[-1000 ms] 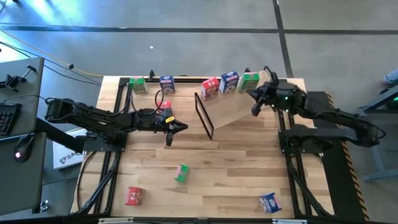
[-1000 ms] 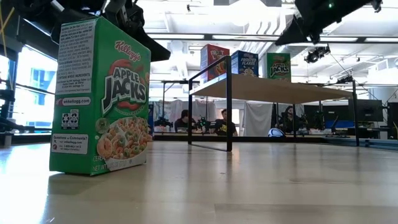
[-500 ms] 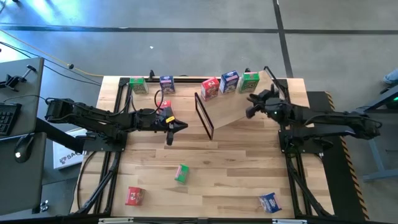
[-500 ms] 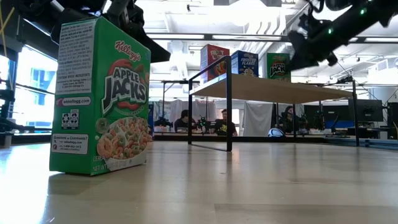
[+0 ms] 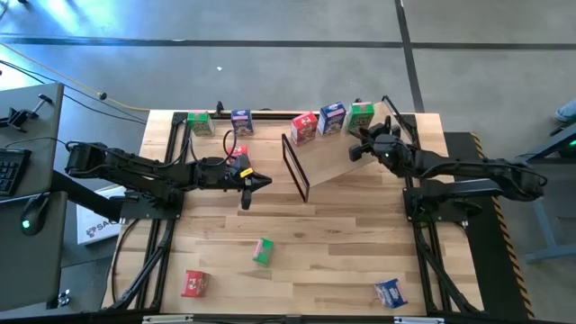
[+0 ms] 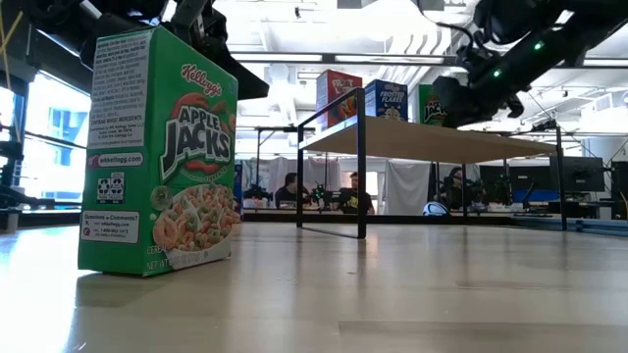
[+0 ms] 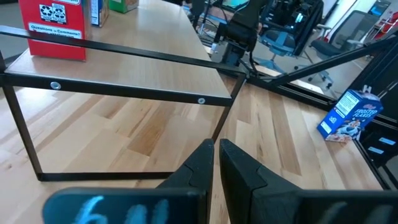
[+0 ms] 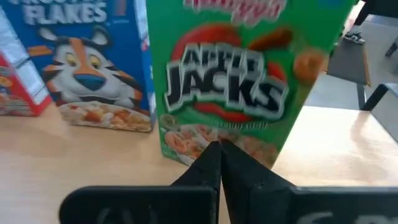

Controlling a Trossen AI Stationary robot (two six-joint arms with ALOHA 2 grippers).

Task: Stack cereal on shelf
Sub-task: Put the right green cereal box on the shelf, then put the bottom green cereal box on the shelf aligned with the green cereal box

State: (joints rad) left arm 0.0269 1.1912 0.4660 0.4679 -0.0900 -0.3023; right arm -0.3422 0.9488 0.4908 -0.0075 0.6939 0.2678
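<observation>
In the right wrist view, the green Apple Jacks cardboard box (image 8: 249, 81) just ahead of the right gripper (image 8: 219, 163) is cut off along its upper edge, and the blue Frosted Flakes cardboard box (image 8: 93, 62) beside it loses its upper part too. A red cardboard box (image 8: 18, 81) past that shows only a corner. In the low view, the right gripper (image 6: 453, 98) hides most of that green box.

"Kellogg's Apple Jacks" on green box (image 6: 162, 152); "Flakes" on blue box (image 8: 81, 62).
</observation>
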